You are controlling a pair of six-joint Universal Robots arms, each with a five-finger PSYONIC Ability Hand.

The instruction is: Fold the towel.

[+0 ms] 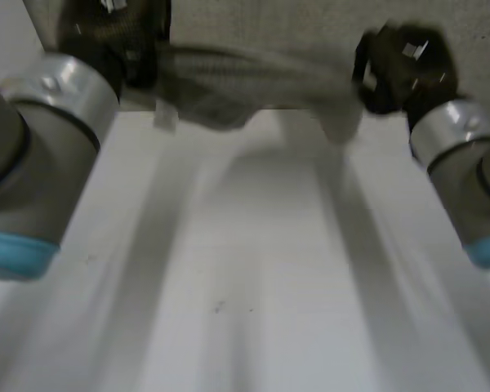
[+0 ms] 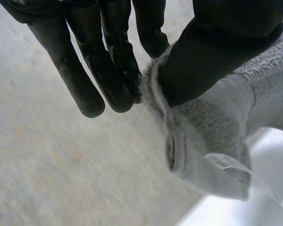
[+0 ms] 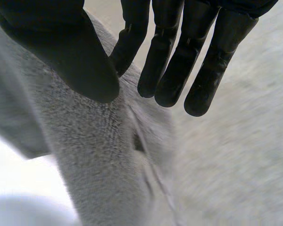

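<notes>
While the towel [image 1: 253,82] hangs strung between the two hands at twelve o'clock of the head view, no fold is made yet. The left hand [image 1: 122,45] sits at eleven o'clock and the right hand [image 1: 404,69] at one o'clock, both over the far edge of the white table [image 1: 253,286]. The cloth runs across between them with a slight sag and looks raised off the table.

Left wrist view: the thumb clamps the towel's edge against straight, close-set fingers [image 2: 108,75]. The corner droops under the thumb, bunched, and a small white label [image 2: 228,162] dangles from it. A speckled wall lies beyond the fingertips.

Right wrist view: the same kind of pinch. The thumb lies on the near face of the cloth and the fingers [image 3: 203,70] reach behind it. The hem runs down from the grip. I cannot tell whether this is the very corner or a spot along the edge.

Judgement: holding the two ends apart lets the weight pull the cloth straight, so creases drop out and the edges line up. The position at the far edge leaves the open tabletop at six o'clock free for laying the towel down flat. The bunching at the left corner may carry a wrinkle into the fold if it is not spread first.
</notes>
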